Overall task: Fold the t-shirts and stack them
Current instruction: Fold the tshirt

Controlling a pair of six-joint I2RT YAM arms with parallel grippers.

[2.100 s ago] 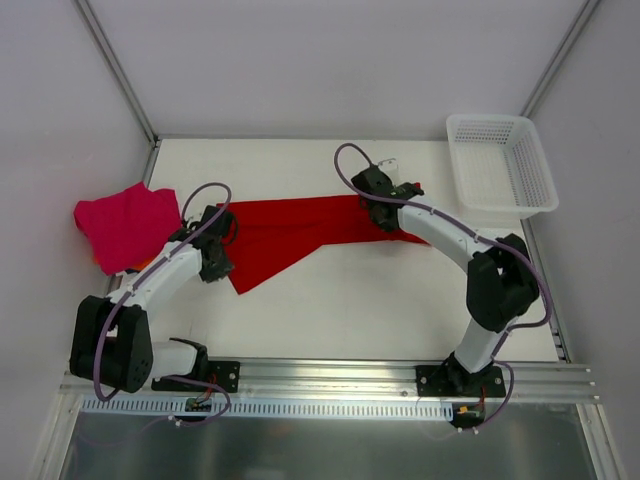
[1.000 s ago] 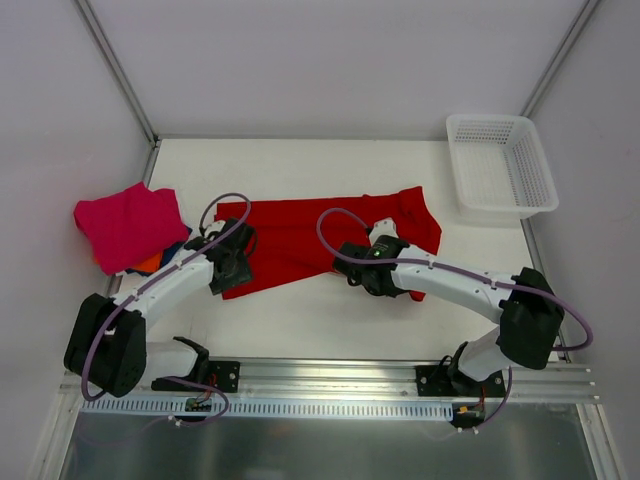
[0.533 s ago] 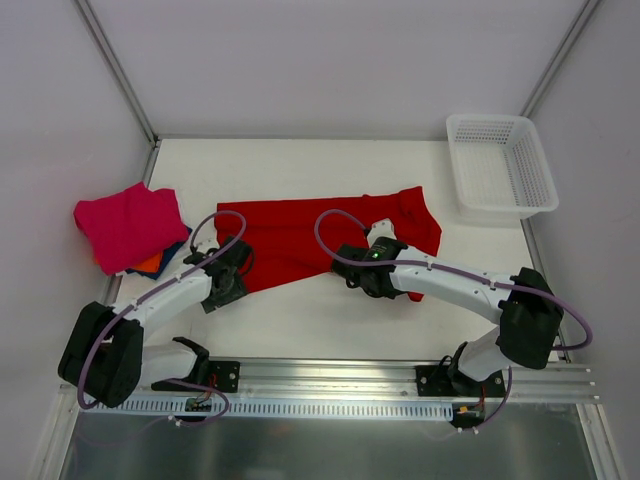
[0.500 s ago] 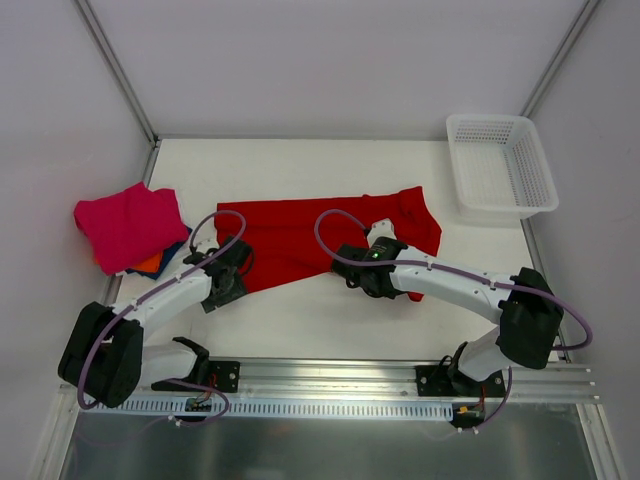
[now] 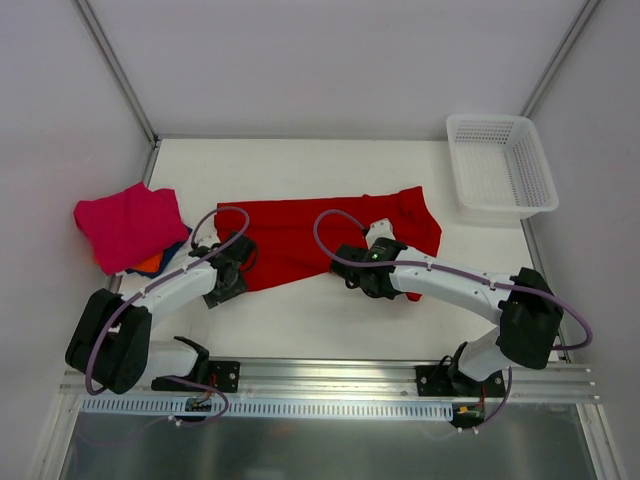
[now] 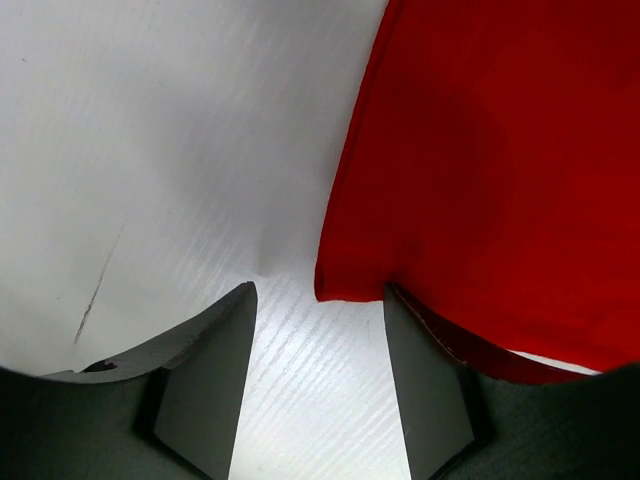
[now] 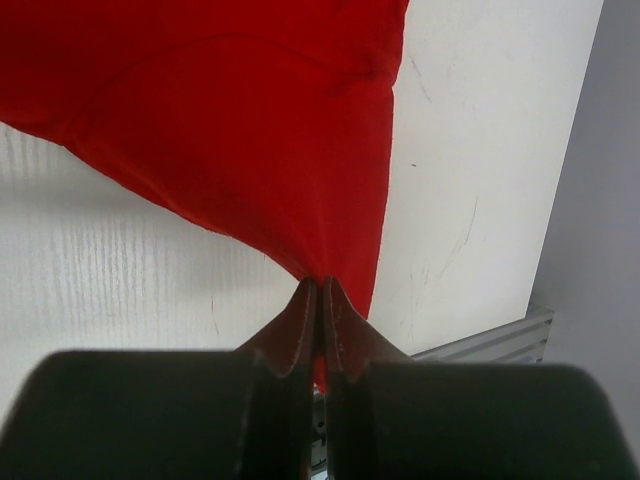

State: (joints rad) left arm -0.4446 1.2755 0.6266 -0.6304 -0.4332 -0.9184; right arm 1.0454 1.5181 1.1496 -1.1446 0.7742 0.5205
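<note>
I am working on the red t-shirt (image 5: 300,232), which lies spread across the middle of the table (image 5: 330,315), its long side running left to right, well apart from the white mesh basket (image 5: 500,165) at the far right corner. At the far left sits the pile already made: a magenta-pink shirt (image 5: 125,225) on top, with slivers of an orange shirt (image 5: 150,263) and a dark blue shirt (image 5: 180,245) showing beneath its near edge. My right gripper (image 7: 320,288) has its fingers pressed together on a pinch of the red cloth at the near edge, and the fabric fans away from the tips in a taut tent. My left gripper (image 6: 318,295) stands with its jaws apart, low over the table at the shirt's near left corner; that corner pokes into the gap between the fingers, the right-hand finger touching or overlapping the cloth, the left-hand one over bare table, and nothing is clamped. I judge this to be the start of a fold on the red shirt: one side gripped, the other lined up. The next move, as I read it, calls for nudging the left gripper a little further onto the corner so both fingers bracket cloth, closing, then lifting both sides evenly and carrying the near edge over toward the far edge. Should the left close where it is, it may catch only the hem tip and slip.
</note>
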